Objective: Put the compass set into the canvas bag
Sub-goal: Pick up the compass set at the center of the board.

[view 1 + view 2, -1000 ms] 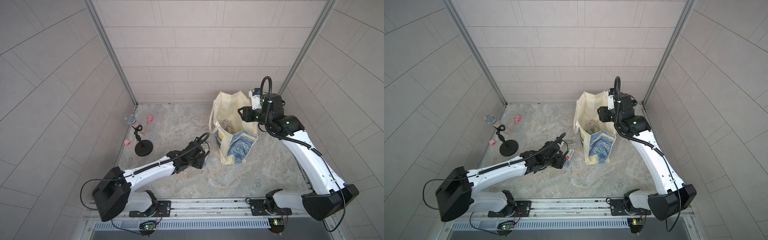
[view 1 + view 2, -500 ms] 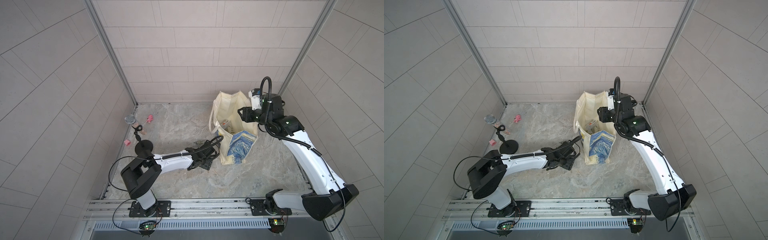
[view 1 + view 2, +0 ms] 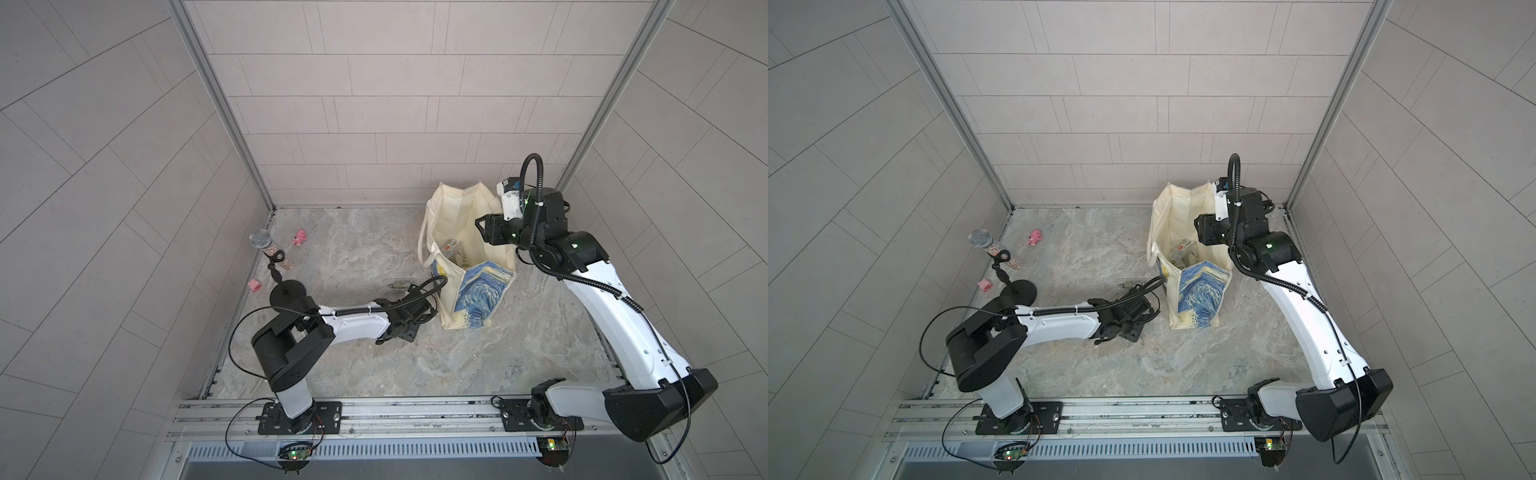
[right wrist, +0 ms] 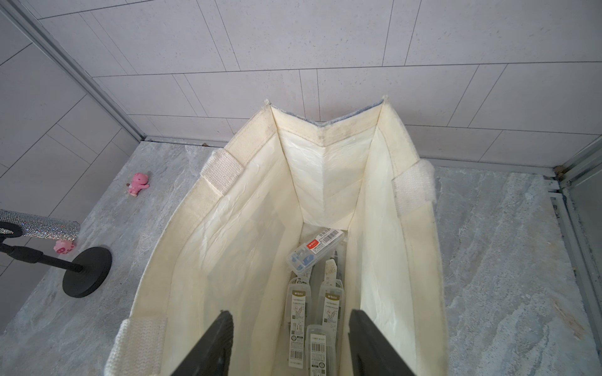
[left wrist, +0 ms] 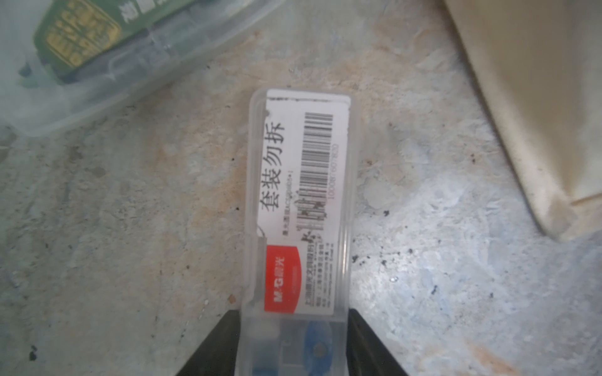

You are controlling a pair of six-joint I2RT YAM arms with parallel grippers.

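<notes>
The compass set [image 5: 299, 208] is a clear plastic case with a white barcode label and a red logo, lying flat on the stone floor. My left gripper [image 5: 293, 317] is shut on it, with a black finger pressed against each long side. In both top views this gripper [image 3: 419, 309] [image 3: 1138, 309] sits low beside the foot of the canvas bag [image 3: 469, 266] [image 3: 1192, 291]. The cream bag stands upright and open, with a blue swirl print on its side. My right gripper [image 4: 291, 317] hangs open over the bag's mouth [image 4: 228, 228]. Several similar cases [image 4: 314, 250] lie inside the bag.
A second clear case with a green card [image 5: 97, 55] [image 3: 399, 284] lies on the floor just beyond the held one. At the left wall stands a glittery microphone [image 3: 266, 245] on a round black base [image 3: 286, 293], with two pink figures [image 3: 300, 237] [image 3: 254, 284] nearby.
My left arm has reached right toward the bag's foot, and its jaws have closed on the case. The right arm and the bag have not moved.
</notes>
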